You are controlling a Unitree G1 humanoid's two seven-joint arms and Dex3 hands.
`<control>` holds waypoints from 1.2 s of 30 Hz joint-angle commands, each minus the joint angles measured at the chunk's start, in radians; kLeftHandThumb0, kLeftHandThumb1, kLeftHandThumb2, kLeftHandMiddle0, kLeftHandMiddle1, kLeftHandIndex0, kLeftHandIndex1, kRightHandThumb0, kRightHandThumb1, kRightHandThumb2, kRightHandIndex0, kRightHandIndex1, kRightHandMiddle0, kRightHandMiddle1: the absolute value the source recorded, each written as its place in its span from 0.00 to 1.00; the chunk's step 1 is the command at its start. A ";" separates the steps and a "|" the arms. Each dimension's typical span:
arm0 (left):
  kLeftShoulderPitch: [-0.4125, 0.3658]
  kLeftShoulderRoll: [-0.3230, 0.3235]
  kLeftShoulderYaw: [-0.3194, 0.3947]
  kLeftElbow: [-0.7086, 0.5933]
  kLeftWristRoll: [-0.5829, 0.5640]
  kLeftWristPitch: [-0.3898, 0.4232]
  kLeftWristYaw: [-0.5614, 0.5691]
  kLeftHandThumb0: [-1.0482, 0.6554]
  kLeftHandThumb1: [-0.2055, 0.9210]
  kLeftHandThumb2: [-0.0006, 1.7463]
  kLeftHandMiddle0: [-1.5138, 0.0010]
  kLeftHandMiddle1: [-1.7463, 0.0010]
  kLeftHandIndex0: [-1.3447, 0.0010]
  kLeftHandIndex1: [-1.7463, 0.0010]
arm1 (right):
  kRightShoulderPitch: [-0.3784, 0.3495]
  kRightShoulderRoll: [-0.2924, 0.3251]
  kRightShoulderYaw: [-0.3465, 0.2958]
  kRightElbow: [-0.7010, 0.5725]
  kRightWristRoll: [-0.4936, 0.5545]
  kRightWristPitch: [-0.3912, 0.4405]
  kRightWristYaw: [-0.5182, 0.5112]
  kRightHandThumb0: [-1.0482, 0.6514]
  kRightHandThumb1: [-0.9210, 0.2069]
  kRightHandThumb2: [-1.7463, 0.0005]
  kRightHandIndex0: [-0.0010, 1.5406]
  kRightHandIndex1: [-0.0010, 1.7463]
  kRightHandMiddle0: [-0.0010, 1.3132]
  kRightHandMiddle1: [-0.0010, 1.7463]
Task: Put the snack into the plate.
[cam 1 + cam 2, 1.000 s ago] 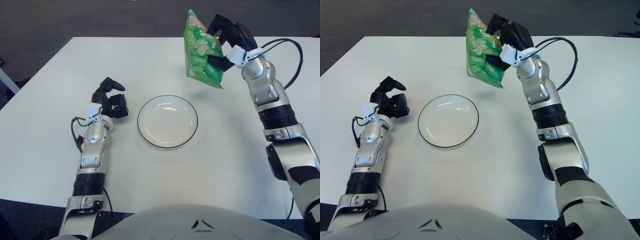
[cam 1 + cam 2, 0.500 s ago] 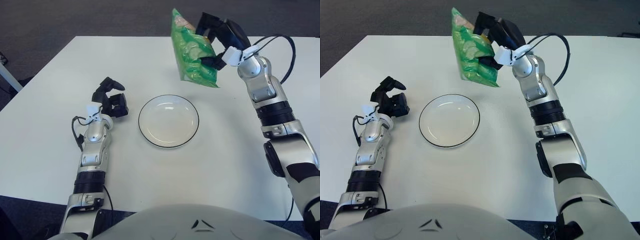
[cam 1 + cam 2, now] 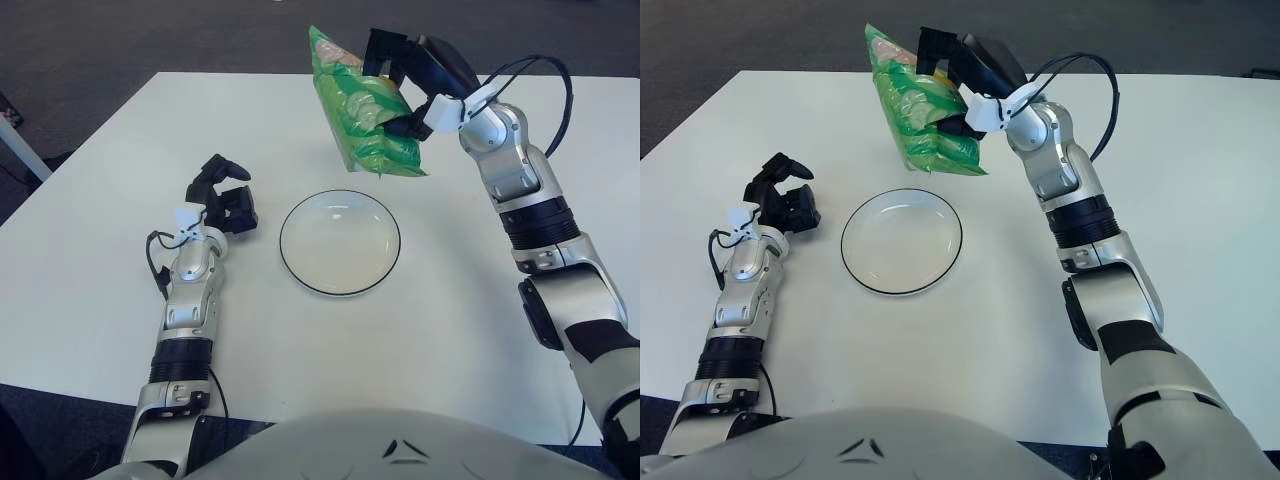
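A green snack bag (image 3: 362, 112) hangs in the air above the far edge of the plate, with my right hand (image 3: 412, 82) shut on its right side. The bag tilts, its top toward the upper left. The white plate (image 3: 340, 242) with a thin dark rim stands empty at the middle of the white table. My left hand (image 3: 222, 194) shows left of the plate, fingers curled and holding nothing.
The white table (image 3: 470, 300) fills most of the view, with dark carpet beyond its far edge. A black cable (image 3: 545, 80) loops from my right wrist. The left forearm stretches from the near edge up toward the plate's left side.
My right hand has carried the snack bag to the left, from right of the plate to above the plate's far rim. The left hand has stayed in place.
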State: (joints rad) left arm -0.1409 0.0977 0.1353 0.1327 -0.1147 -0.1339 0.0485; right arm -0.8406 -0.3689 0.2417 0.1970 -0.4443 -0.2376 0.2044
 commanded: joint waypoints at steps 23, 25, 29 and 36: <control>0.054 -0.055 0.022 0.181 -0.010 -0.071 -0.021 0.33 0.45 0.77 0.11 0.00 0.53 0.00 | 0.104 0.029 0.027 -0.095 0.206 -0.226 0.198 0.62 0.88 0.00 0.57 0.99 0.52 1.00; 0.051 -0.055 0.022 0.188 -0.009 -0.078 -0.023 0.33 0.45 0.77 0.11 0.00 0.53 0.00 | 0.120 0.026 0.033 -0.103 0.232 -0.248 0.225 0.62 0.87 0.00 0.57 0.99 0.52 1.00; 0.051 -0.056 0.023 0.194 -0.012 -0.085 -0.026 0.33 0.45 0.77 0.11 0.00 0.53 0.00 | 0.135 0.025 0.044 -0.107 0.304 -0.276 0.297 0.62 0.87 0.00 0.57 1.00 0.52 1.00; 0.051 -0.059 0.022 0.192 -0.005 -0.082 -0.016 0.33 0.44 0.77 0.11 0.00 0.53 0.00 | 0.153 0.019 0.051 -0.136 0.360 -0.249 0.379 0.62 0.87 0.00 0.57 1.00 0.52 1.00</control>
State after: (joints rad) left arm -0.1929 0.0901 0.1597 0.2386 -0.1180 -0.2079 0.0268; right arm -0.6989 -0.3426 0.2881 0.0851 -0.1188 -0.5008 0.5497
